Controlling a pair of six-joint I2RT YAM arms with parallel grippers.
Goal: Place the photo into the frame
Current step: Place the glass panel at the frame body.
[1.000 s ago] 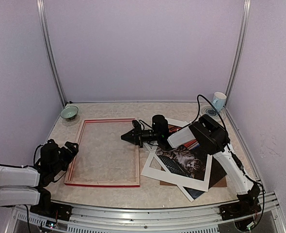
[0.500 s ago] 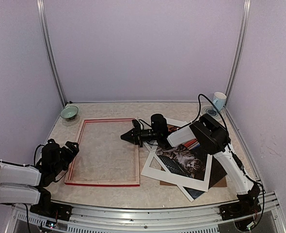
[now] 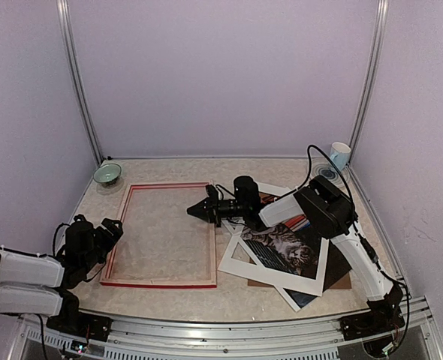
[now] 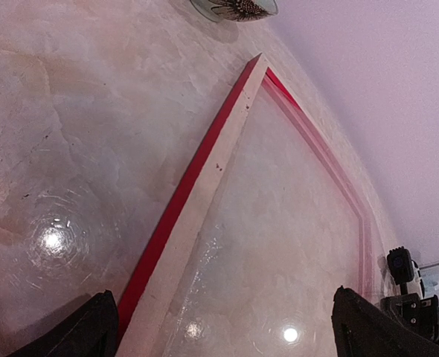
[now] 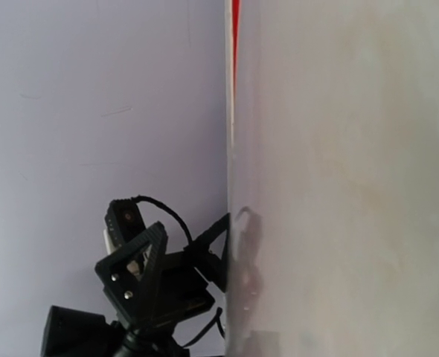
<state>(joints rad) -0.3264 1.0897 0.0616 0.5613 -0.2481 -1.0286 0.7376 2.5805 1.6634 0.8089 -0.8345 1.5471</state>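
Because the left gripper [image 3: 109, 229] sits nearest, low beside the near-left corner of the frame [image 3: 158, 283], start there. Its jaws are spread wide and hold nothing, and its wrist view looks along the frame's left rail.

The photo [image 3: 285, 251] lies flat on the near-right part of the table [image 3: 229, 300]. It is sandwiched, with a white mat [image 3: 236, 264] lying skewed on top and a brown board [image 3: 343, 280] underneath. The cat shows through the mat's window, and a dark corner pokes out past the mat's near edge.

It is a paper print, so it is probably very light and limp, easy to crease, and likely to sag if lifted by one edge. That exposed near corner looks like the best place to pinch. Since the mat pins the sheet, it would probably have to be slid aside first.

Farther in, the frame lies pale-wood side up at left-centre, close beside the print. The right gripper [image 3: 193, 212] hangs over the frame's right rail with its jaws together, and nothing can be seen between them.

At the back stand a bowl [image 3: 107, 174] on the left and a cup [image 3: 340, 156] on the right.
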